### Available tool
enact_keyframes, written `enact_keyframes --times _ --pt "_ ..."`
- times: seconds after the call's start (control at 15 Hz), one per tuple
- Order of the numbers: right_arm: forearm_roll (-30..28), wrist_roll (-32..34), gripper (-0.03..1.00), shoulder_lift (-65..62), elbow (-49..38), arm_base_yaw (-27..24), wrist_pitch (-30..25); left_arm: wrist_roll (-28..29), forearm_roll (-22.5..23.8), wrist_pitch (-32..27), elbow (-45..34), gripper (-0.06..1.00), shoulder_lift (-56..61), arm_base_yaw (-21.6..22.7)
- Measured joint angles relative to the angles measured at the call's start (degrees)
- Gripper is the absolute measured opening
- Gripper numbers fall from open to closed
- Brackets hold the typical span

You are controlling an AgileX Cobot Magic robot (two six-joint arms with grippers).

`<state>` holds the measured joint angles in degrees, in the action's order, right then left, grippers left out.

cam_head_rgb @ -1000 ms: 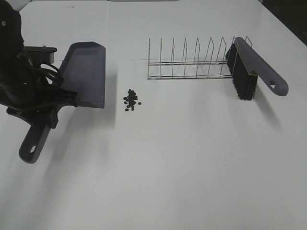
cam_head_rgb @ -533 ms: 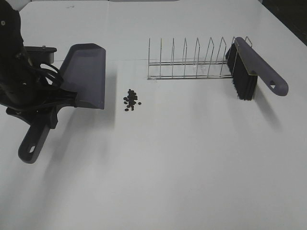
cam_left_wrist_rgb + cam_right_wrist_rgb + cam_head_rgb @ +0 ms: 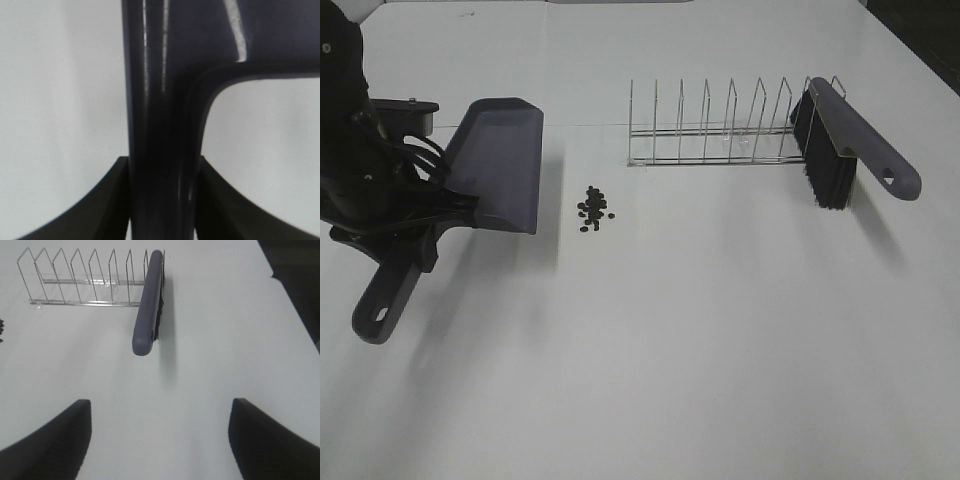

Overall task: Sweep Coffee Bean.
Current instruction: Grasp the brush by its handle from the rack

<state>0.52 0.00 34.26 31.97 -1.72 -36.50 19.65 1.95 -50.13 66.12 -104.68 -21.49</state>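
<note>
White counter (image 3: pixel 720 350), grey dustpan (image 3: pixel 500 160) gripped beside the coffee bean (image 3: pixel 592 208) pile.
The left gripper (image 3: pixel 162 200) clamped the dustpan's handle, and the pile lay just off the pan's lip, not touching. The right gripper (image 3: pixel 160 440) stood wide and empty, well apart. Single beans blurred together.

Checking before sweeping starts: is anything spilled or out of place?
Yes: a cluster of coffee beans lies spilled on the table between the dustpan and the wire rack. The brush stands at the rack's end; nothing else looks odd.
</note>
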Motion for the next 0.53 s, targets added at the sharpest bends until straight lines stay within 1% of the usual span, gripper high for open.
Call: enact_keyframes --times 0.2,0.33,0.4,0.47,0.53 --pt "0.7 0.0 0.63 18.6 8.0 0.0 1.3 -0.1 0.1 0.0 0.0 0.32 0.0 0.0" --pt "0.8 0.0 0.63 30.3 15.6 0.0 1.3 -0.2 0.5 0.0 0.0 0.32 0.0 0.0" --pt "0.8 0.0 0.63 32.9 17.2 0.0 1.3 -0.2 0.6 0.0 0.0 0.32 0.0 0.0" --pt "0.8 0.0 0.63 41.7 24.9 0.0 1.3 -0.2 0.6 0.0 0.0 0.32 0.0 0.0" --pt "0.8 -0.3 0.63 45.3 28.6 0.0 1.3 -0.2 0.6 0.0 0.0 0.32 0.0 0.0"
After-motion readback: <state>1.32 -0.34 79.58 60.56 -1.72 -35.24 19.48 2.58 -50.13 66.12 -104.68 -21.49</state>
